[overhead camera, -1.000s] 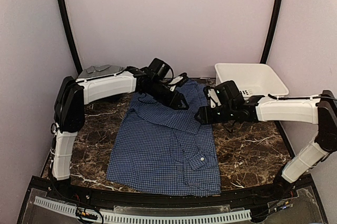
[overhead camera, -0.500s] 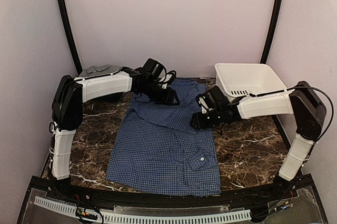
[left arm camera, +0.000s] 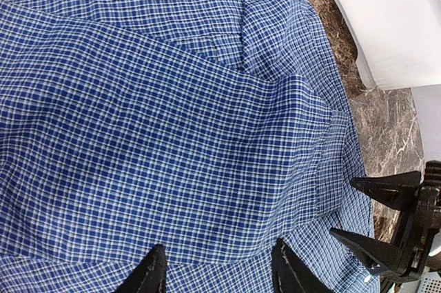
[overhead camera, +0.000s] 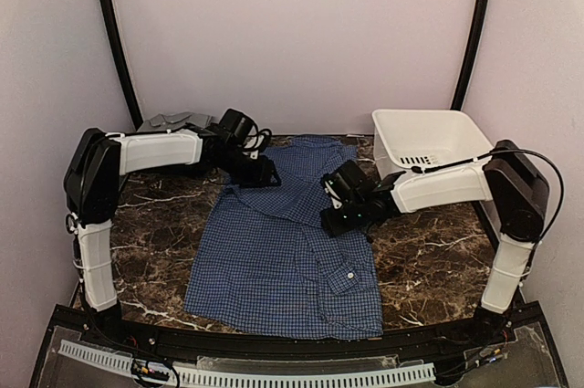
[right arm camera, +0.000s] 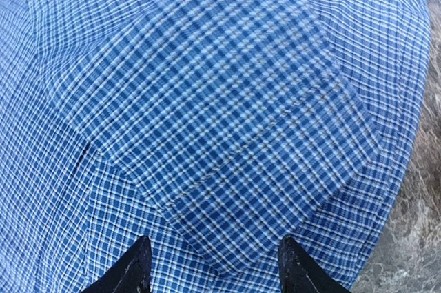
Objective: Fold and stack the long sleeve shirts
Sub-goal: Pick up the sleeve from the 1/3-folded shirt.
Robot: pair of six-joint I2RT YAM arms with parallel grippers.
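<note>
Shirts: the blue shirt (overhead camera: 283,260) lies spread on the desk (overhead camera: 429,251), collar at the far side; the grey shirt (overhead camera: 173,120) sits back left. We note the left claw (left arm camera: 217,269) over the blue one's far left shoulder and the right claw (right arm camera: 213,265) over its right edge. Both are partly spread, gripping nothing.

Mostly hidden behind left arm (overhead camera: 160,149): grey shirt (overhead camera: 169,120); right-wrist view blurred.

Pale lilac walls (overhead camera: 292,32), dark veined marble table (overhead camera: 429,260)
</note>
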